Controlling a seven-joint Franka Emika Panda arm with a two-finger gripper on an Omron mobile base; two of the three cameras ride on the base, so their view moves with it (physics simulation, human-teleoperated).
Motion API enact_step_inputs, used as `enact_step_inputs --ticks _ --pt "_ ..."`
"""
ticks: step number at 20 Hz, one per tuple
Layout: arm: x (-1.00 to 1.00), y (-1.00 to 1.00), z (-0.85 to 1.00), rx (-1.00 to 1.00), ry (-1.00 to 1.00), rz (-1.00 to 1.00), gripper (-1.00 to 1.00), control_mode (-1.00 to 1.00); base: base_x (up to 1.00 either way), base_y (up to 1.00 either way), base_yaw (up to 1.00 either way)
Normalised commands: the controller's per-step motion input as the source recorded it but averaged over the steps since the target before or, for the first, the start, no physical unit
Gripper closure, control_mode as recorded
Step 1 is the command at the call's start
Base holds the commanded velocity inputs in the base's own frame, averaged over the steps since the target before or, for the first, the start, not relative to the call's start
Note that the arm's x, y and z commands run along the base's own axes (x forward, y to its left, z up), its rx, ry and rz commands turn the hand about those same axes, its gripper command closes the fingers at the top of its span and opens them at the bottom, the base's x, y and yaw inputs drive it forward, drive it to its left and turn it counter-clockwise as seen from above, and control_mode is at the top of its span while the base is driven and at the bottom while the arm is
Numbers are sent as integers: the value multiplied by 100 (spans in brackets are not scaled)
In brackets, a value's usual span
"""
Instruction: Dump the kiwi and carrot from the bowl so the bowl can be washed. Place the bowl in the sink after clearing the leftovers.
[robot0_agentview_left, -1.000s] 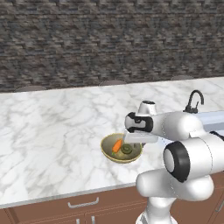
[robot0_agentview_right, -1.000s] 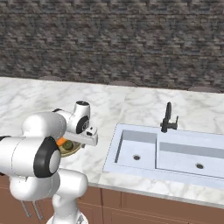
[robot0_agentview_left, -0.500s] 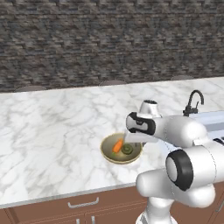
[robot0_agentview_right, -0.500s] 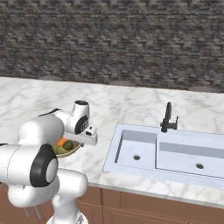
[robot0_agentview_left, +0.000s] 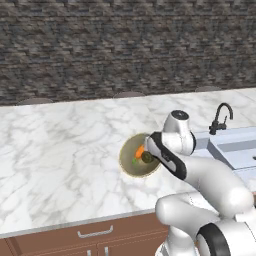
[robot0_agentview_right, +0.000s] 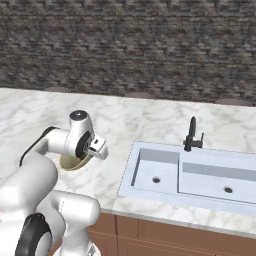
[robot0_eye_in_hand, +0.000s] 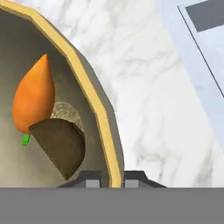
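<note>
The bowl (robot0_eye_in_hand: 89, 83), olive-tan rimmed, holds the orange carrot (robot0_eye_in_hand: 35, 98) and the brown kiwi (robot0_eye_in_hand: 59, 144), which lie against each other inside. My gripper (robot0_eye_in_hand: 109, 179) is shut on the bowl's rim, one fingertip inside and one outside. In the left base view the bowl (robot0_agentview_left: 128, 159) faces the camera almost as a full circle, tilted, with the carrot (robot0_agentview_left: 139, 151) and kiwi (robot0_agentview_left: 147, 158) near my gripper (robot0_agentview_left: 155, 154) at its right edge. From the right, the hand (robot0_agentview_right: 93, 150) hides most of the bowl (robot0_agentview_right: 73, 162). The sink (robot0_agentview_right: 165, 172) lies to the right.
A black gooseneck faucet (robot0_agentview_right: 192, 134) stands behind the sink; its near corner (robot0_eye_in_hand: 205, 52) shows beside the bowl. The marble counter (robot0_agentview_left: 60, 160) stretches wide to the left of the bowl. A dark stone wall runs along the back. Wooden drawers sit under the counter edge.
The jaws have closed the last bit onto the bowl's rim. The bowl, flat on the counter before, now stands tipped with its opening turned toward the left base camera.
</note>
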Motion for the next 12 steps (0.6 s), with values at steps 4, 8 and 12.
enact_step_inputs --ticks 4,8,12 --pt "-13 0 46 -9 -15 -31 100 -100 0 0 0" --pt "-5 0 2 -16 1 -26 100 -100 0 0 0" --pt "0 1 0 -7 1 0 100 -100 0 0 0"
